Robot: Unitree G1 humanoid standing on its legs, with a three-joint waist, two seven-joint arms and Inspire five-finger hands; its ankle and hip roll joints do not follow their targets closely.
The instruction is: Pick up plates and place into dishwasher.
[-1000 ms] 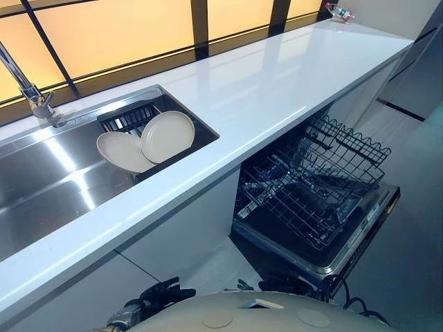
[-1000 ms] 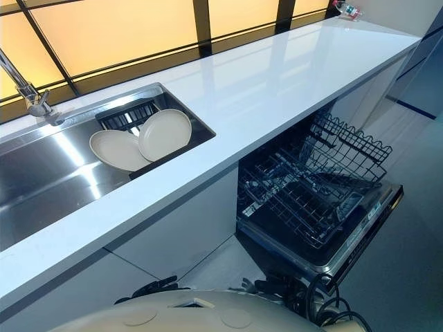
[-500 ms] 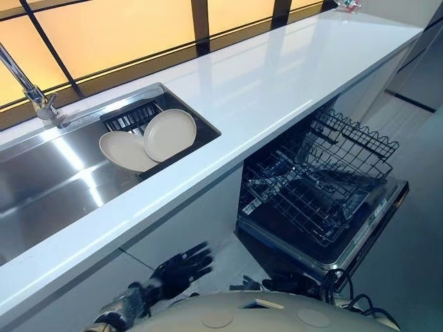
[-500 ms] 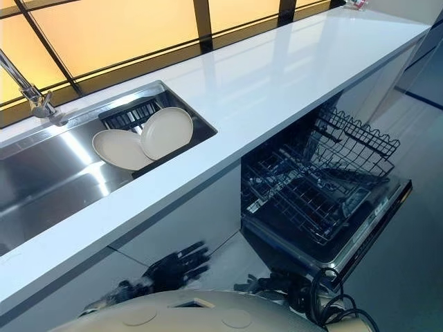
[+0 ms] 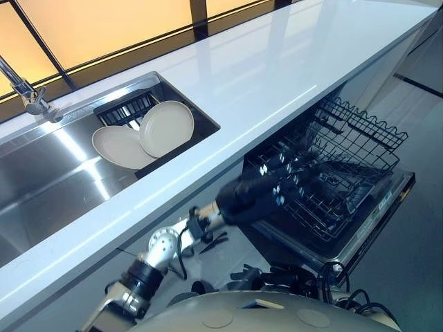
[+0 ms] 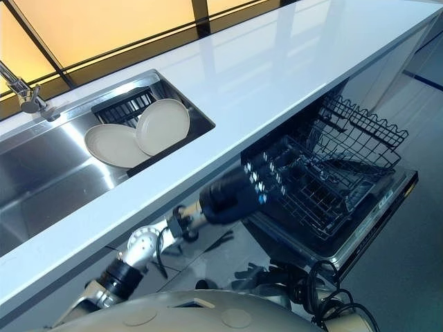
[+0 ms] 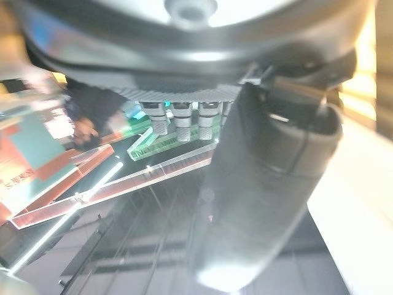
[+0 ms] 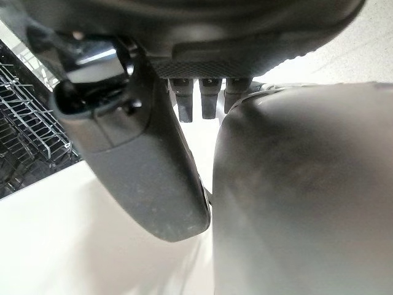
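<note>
i see one steel sink (image 5: 41, 187) set in the white counter (image 5: 263, 76). in its dark drain basket (image 5: 124, 109) stand two cream plates, one plate (image 5: 168, 127) leaning over the other plate (image 5: 116, 146). one wire rack (image 5: 349, 169) sits pulled out over the open dishwasher door (image 5: 377, 214). my left hand (image 5: 259, 194) hovers before that rack, fingers stretched out, holding nothing. whether my right hand (image 8: 135, 160) is spread or closed, i cannot tell.

Left arm (image 5: 163, 249) enters from lower left, silver-grey forearm angled up and to the right. Left hand (image 5: 259, 194) at its end: fingers (image 5: 294, 169) straight and spread, holding nothing; thumb (image 7: 264, 184) stands clear of the palm. Right hand (image 8: 141, 172) hangs low; grasp unreadable.
</note>
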